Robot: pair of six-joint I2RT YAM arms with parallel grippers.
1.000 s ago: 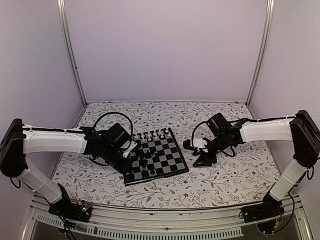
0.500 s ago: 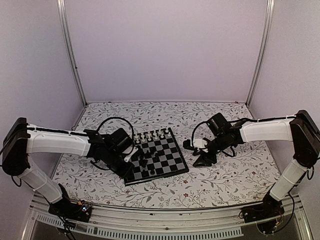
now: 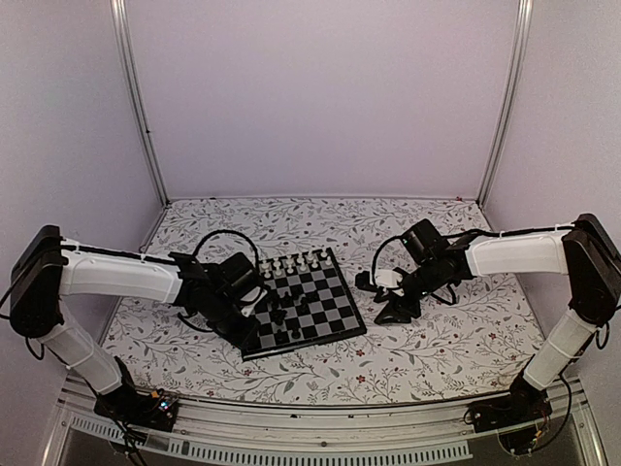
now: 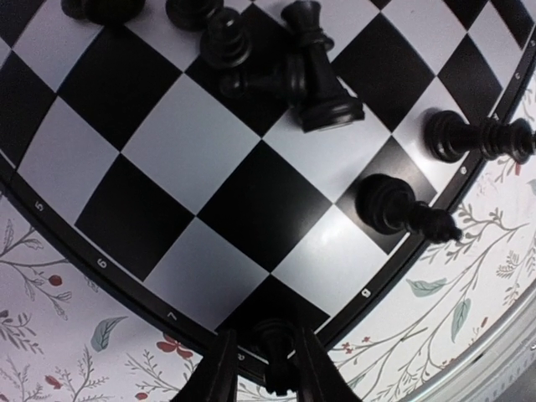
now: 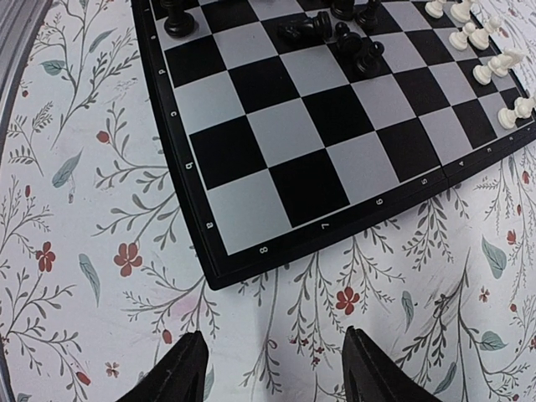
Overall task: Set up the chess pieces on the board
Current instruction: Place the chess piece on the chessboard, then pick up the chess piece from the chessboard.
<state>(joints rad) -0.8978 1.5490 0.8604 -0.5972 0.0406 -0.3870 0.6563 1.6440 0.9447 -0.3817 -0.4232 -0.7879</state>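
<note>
The board point(image 3: 335, 316) lies mid-table, with white chess pieces point(image 3: 294, 262) lined along its far edge and black ones point(image 3: 281, 316) scattered in the middle. My left gripper point(image 3: 254, 309) is low over the board's near-left corner. In the left wrist view the left gripper point(image 4: 264, 333) is open. Its fingers point(image 4: 219, 368) flank an upright black piece point(image 4: 274, 356) on the corner dark square, with a thin gap on the left side. Two black pieces point(image 4: 402, 213) stand along the nearby edge, and others lie toppled point(image 4: 301, 71). My right gripper point(image 3: 378, 299) hovers open and empty over the cloth right of the board point(image 5: 180, 151).
Floral tablecloth point(image 3: 437, 340) surrounds the board on all sides. In the right wrist view the right gripper point(image 5: 272, 368) is just short of the board's corner, with toppled black pieces point(image 5: 335, 33) and white pieces point(image 5: 481, 50) beyond. Metal frame posts point(image 3: 136, 97) stand at the back corners.
My left gripper's jaws have widened around the black piece on the corner square, and the left arm has shifted slightly toward the board. The right arm has not moved.
</note>
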